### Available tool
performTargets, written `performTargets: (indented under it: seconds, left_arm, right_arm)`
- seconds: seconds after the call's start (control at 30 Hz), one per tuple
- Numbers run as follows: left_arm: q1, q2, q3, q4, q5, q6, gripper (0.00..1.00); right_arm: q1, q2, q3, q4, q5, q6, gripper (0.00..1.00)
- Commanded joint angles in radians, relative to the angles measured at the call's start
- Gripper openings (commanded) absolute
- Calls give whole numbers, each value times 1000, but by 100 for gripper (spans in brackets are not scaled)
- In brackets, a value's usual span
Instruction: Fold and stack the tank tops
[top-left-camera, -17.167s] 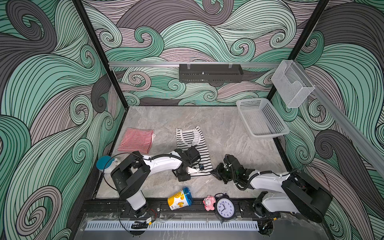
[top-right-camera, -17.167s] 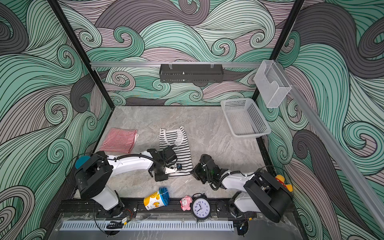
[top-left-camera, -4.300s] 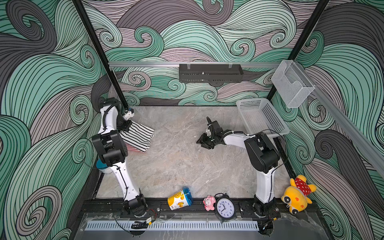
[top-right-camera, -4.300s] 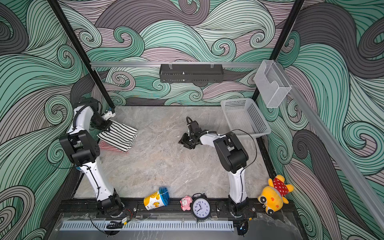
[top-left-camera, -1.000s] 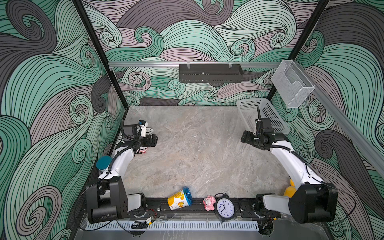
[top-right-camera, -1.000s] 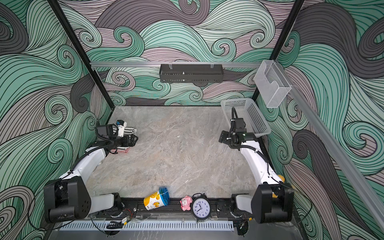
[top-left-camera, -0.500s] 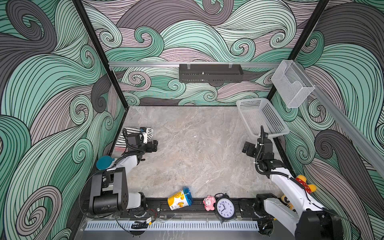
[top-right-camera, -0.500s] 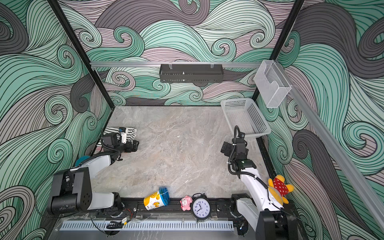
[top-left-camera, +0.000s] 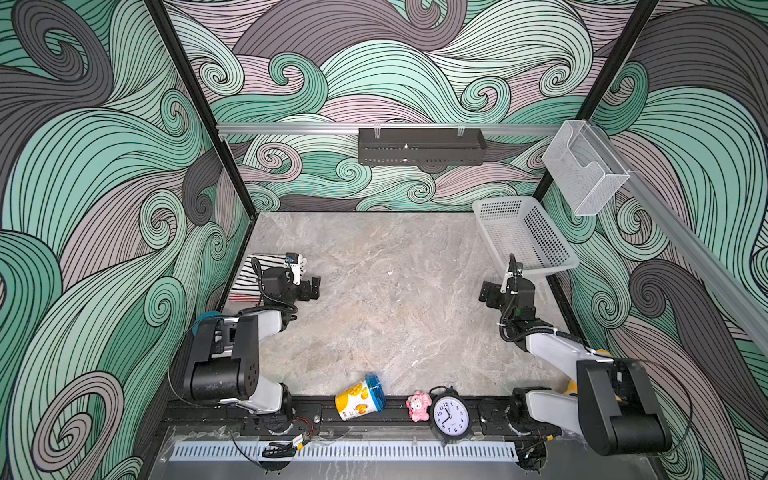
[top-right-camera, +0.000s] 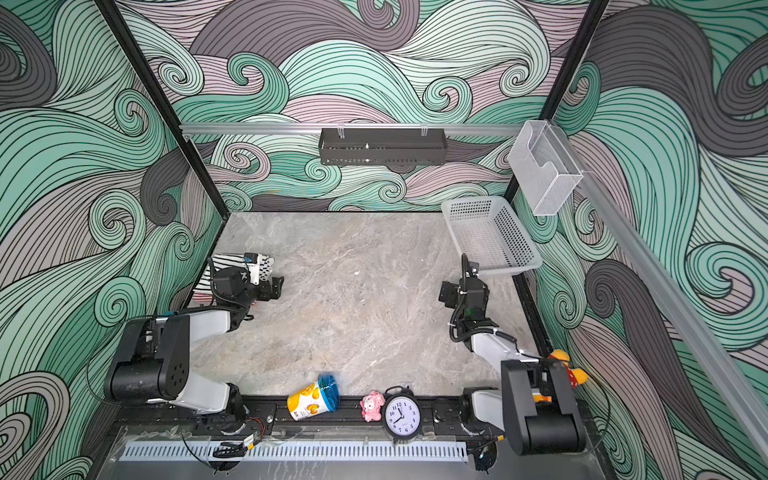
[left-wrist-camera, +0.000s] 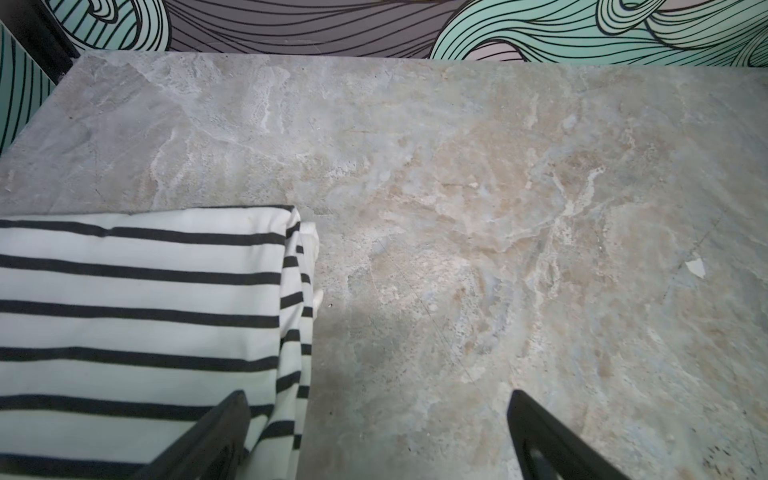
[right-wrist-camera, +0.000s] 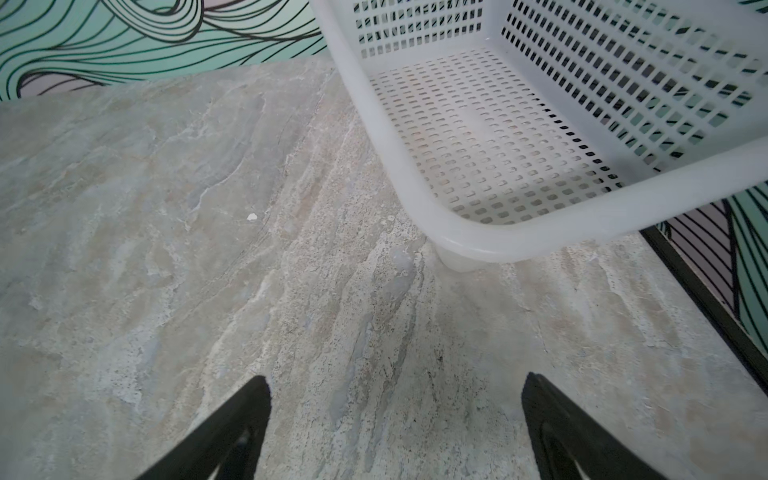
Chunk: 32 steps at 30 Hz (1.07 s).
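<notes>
Hr nos. 1–12 round dial of black alarm clock (top-left-camera: 451, 415)

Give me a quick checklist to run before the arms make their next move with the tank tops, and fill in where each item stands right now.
1. Left end effector open, holding nothing: ok.
2. Right end effector open, holding nothing: ok.
3. Black-and-white tank top folded and lying on the red-and-white tank top: ok.
4. Stack edges lined up: cannot tell; the left arm hides much of the stack in both top views.
5. Left end effector clear of the cloth: cannot tell; it overlaps the striped edge in the left wrist view.
</notes>
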Motion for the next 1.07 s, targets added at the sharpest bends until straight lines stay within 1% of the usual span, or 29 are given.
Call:
performTargets:
  seconds: [0.0,0.03,0.1,0.17,0.2,0.23,0.27,0.3,0.33,0.37,0.4,0.43,0.47,0.5,0.57,0.63,0.7,0.77,1.03]
  left_arm:
    - [-4,24,-45,157,-20,-12,99]
    - [-2,34,-56,199,-23,-6,99]
    - [-2,21,-39,147,-28,-18,99]
    - [-3,29,-47,177,-24,-15,99]
    - [-3,23,-43,163,-28,-16,99]
    - [-3,22,-41,146,-29,-18,99]
    - [-2,27,-45,167,-27,-16,99]
    - [-3,24,-43,160,-28,-17,99]
    - [-4,22,-42,151,-29,-18,99]
    - [-4,24,-45,164,-29,-17,99]
    - [-2,23,-43,156,-29,-18,99]
    - [-4,22,-42,156,-29,-18,99]
    - [-3,24,-43,159,-29,-18,99]
    - [-2,22,-42,156,-29,-18,99]
    - [-3,23,-42,159,-29,-18,99]
    - [-4,23,-42,159,-29,-18,99]
    - [-2,24,-42,156,-29,-18,99]
    - [-2,24,-42,156,-29,-18,99]
    - [-2,22,-43,159,-29,-18,99]
  right_arm:
    - [-4,22,-6,196,-49,-62,94]
    - [-4,37,1,208,-49,-75,94]
    - [-7,67,29,198,-67,-99,94]
    - [-10,105,63,187,-95,-128,92]
    - [-11,120,65,196,-99,-145,92]
    - [-16,169,39,291,-126,-159,92]
    - [-18,246,14,400,-136,-166,92]
    - [-19,297,-13,552,-124,-161,92]
    - [-27,241,4,443,-136,-155,93]
    - [-30,231,26,358,-134,-152,92]
    - [-30,265,14,447,-133,-149,99]
    - [-32,272,0,493,-130,-148,99]
    - [-30,241,16,408,-125,-149,99]
    - [-30,237,21,384,-125,-149,99]
    - [-31,256,10,445,-125,-148,99]
    - [-30,240,20,393,-125,-149,99]
    - [-30,252,15,425,-123,-148,99]
    - [-41,251,30,387,-142,-139,99]
    - [-42,248,18,406,-146,-142,99]
